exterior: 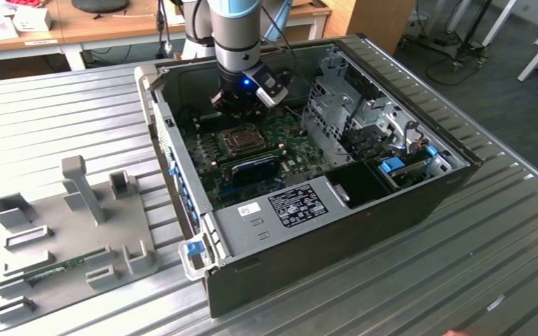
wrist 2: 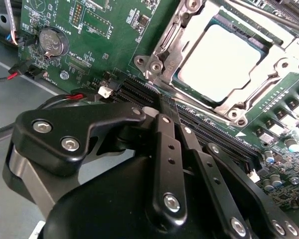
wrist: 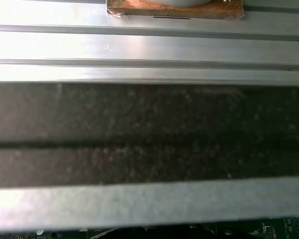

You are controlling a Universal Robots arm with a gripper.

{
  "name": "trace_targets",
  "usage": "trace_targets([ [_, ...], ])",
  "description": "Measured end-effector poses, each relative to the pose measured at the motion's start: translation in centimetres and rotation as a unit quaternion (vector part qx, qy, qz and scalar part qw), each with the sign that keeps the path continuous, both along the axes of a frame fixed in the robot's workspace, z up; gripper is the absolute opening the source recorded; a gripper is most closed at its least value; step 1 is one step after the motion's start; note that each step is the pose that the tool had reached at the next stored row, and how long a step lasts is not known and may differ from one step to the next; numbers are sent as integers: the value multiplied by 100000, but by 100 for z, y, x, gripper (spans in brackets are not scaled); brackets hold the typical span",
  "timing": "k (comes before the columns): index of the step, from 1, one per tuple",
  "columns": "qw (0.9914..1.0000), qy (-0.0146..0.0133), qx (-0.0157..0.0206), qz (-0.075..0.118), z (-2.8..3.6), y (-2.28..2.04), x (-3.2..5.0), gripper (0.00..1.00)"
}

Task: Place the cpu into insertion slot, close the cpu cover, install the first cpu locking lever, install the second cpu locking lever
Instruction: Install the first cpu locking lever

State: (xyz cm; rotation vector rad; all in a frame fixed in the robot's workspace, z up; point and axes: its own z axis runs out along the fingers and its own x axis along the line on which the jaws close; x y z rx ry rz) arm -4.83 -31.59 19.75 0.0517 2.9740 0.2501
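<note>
The cpu [wrist 2: 222, 62] lies flat in the insertion slot [exterior: 246, 141], its pale shiny top showing through the window of the cpu cover [wrist 2: 175, 31]. The cover is folded down over the slot. In the exterior view my gripper [exterior: 239, 115] hangs inside the open computer case, just beyond the slot's far edge. In the second wrist view the black gripper [wrist 2: 172, 119] has its fingers drawn together, nothing visible between them, over the long black slots beside the socket. A thin metal lever rod [wrist 2: 256, 14] runs along one side of the socket.
The green motherboard [exterior: 283, 143] sits in a black case [exterior: 419, 210] on a ribbed metal table [exterior: 54, 112]. Drive cages [exterior: 353, 112] rise at the exterior view's right of the board. A grey fixture plate [exterior: 73, 231] lies on the table at the exterior view's left.
</note>
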Motion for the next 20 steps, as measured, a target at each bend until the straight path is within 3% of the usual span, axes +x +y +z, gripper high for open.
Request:
trace_targets([
  [20,100000,18,-180,-2,-24,-31,0,10],
])
